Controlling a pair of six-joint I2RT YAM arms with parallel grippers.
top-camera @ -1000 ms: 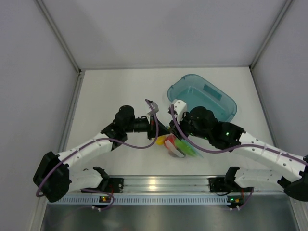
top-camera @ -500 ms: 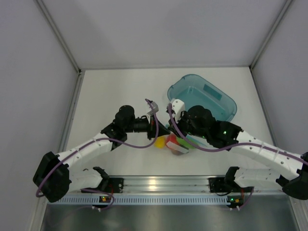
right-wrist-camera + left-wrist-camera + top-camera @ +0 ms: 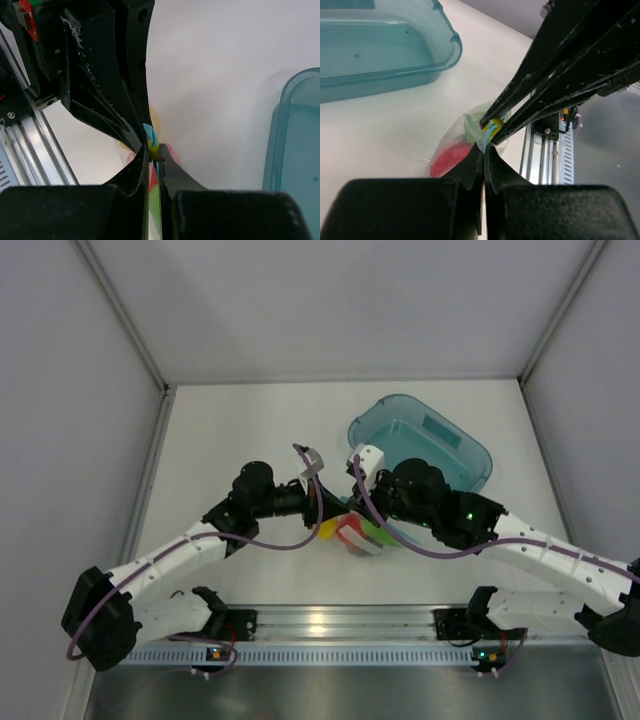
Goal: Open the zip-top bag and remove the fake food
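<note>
Left hand and right hand both pinch the bag at its blue strip, seemingly opposite lips; food inside.

Probably a lab test cell, plain grey walls, white table, aluminium rail

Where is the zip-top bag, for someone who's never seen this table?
Start at the teal tray, far right, then come toward the arm bases. The zip-top bag lies just near-left of it, its light blue zip strip pinched by the left end effector and right end effector. It alone is clear, with red, yellow and green fake food inside.
</note>
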